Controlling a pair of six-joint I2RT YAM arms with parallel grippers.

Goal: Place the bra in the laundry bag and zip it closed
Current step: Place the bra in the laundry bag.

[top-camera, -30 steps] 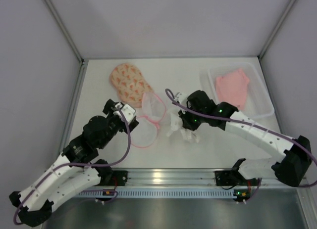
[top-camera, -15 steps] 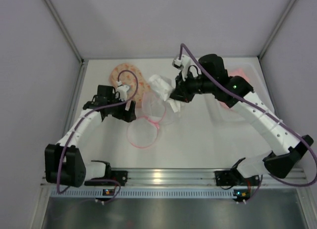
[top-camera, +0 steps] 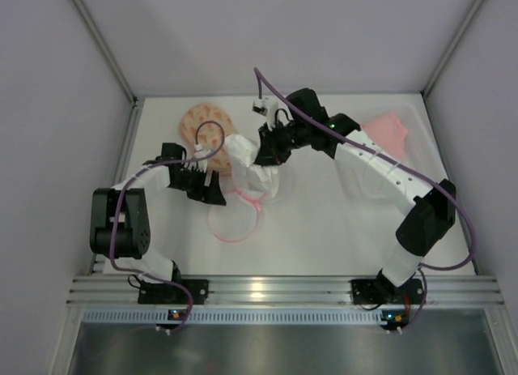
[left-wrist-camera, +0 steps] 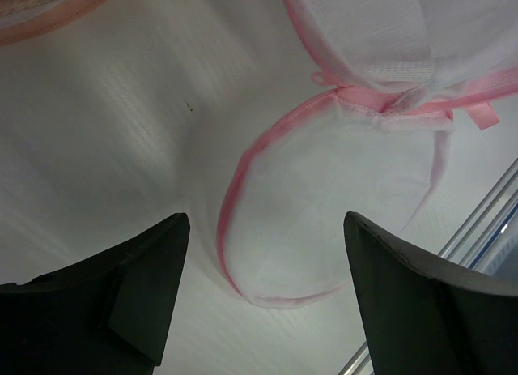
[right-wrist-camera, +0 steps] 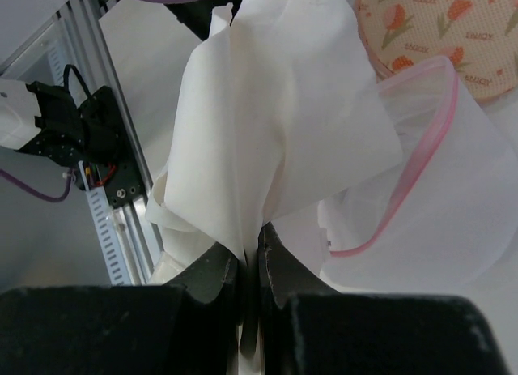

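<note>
- The right gripper [top-camera: 261,155] was seen clenched on the white bra [top-camera: 245,155], which was held up off the table [top-camera: 324,229] near its middle, toward the far side.
- In the right wrist view the fingers [right-wrist-camera: 206,282] were pressed together, with a fold of the bra pinched between them and the rest spread out beyond them.
- The left gripper [top-camera: 212,189] was found released, its jaws spread wide and nothing gripped between them.
- It was positioned low over the table, just left of the hanging bra.
- The laundry bag, a white mesh pouch [left-wrist-camera: 324,205] with a pink rim, was seen on the table below the left gripper.
- One half of the pouch lay flat; the other half appeared to be raised beside the bra, though this could not be told for certain.
- Another item lay on the far left part of the table, its printed peach side turned up, and it was touched by neither gripper.
- A pink cloth was located in a clear tray [top-camera: 413,148] at the far right, well apart from the laundry bag.
- The right arm was stretched across the near edge of that tray.
</note>
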